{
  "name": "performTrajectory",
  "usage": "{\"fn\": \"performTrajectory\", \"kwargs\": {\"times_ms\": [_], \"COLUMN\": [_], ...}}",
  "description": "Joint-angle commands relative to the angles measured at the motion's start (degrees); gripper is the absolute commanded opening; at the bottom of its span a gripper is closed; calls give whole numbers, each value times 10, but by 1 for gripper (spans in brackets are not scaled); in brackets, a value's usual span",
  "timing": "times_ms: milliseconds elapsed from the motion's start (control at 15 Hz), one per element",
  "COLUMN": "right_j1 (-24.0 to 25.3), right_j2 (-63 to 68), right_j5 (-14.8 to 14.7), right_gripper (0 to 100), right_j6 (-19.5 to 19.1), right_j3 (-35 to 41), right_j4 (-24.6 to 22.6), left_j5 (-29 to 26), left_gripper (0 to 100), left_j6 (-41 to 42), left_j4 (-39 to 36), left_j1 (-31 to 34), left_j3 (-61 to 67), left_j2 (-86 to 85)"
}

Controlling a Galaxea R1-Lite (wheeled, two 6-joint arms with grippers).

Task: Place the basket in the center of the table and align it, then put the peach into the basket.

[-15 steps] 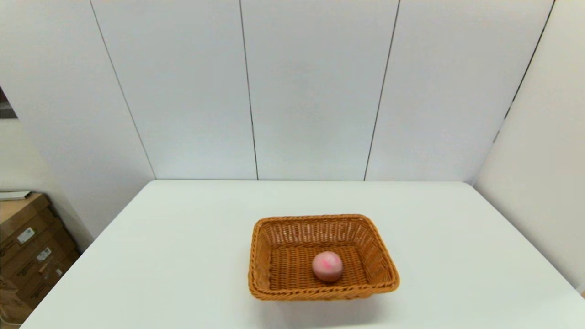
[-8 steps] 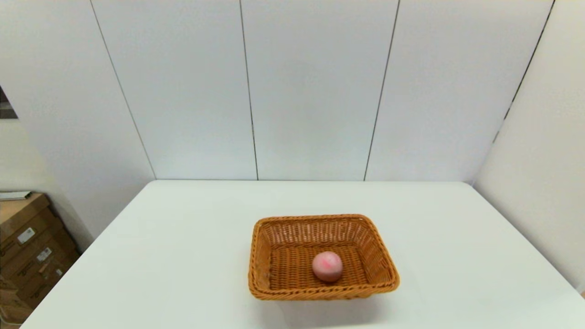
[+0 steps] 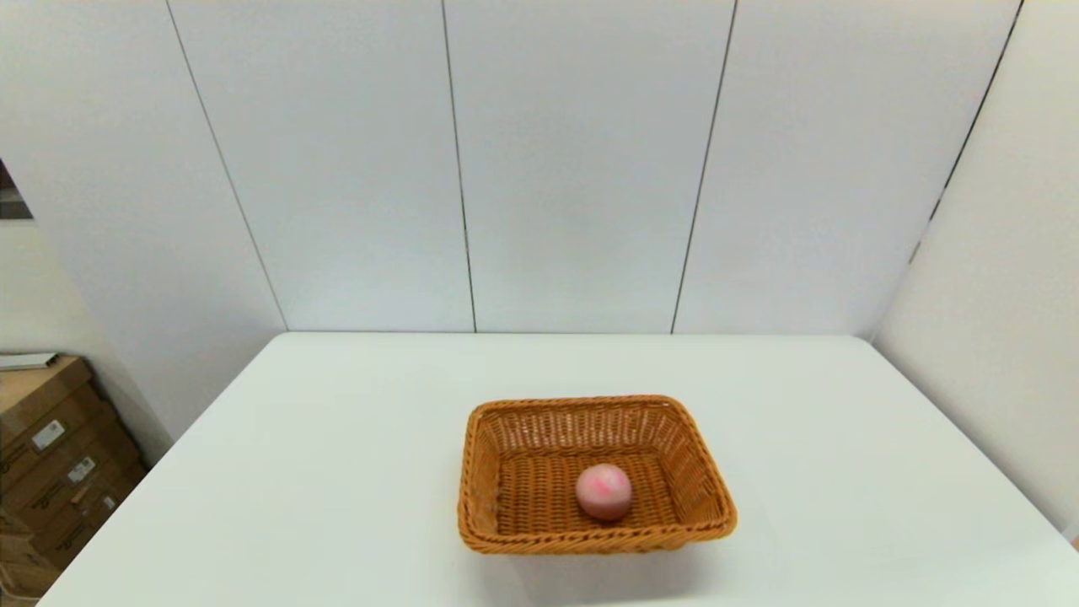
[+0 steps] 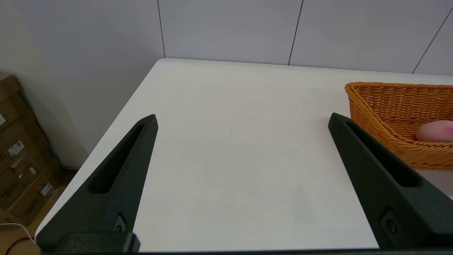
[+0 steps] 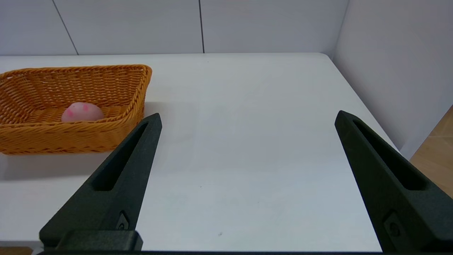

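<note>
Pale panelled walls (image 3: 582, 160); cardboard boxes (image 3: 50, 455) stacked left.

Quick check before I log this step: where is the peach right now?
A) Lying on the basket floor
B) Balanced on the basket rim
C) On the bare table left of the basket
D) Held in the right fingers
A: the peach lies on the woven floor of the basket, and both the left gripper and the right gripper are open, empty and off to the sides.

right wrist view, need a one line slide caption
Open right gripper over the white table, beside the orange-brown woven wicker basket holding the small pale pink peach.
</note>
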Motion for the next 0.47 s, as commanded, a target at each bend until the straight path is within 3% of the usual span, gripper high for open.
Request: {"fn": "performTrajectory", "kwargs": {"times_ms": [67,467], "right_j1": [0,0], "right_j2": [0,0], "right_j5": [0,0], "right_gripper": [100,100], "right_j6": [0,0], "right_j3": [1,1], "right_j4": [0,0], "left_j5": [1,1], "left_gripper": [100,100], "left_j6": [0,0], "left_j4": [0,0], "left_j1": [0,0], "left_j3": [0,0], "left_j2": [0,0]}}
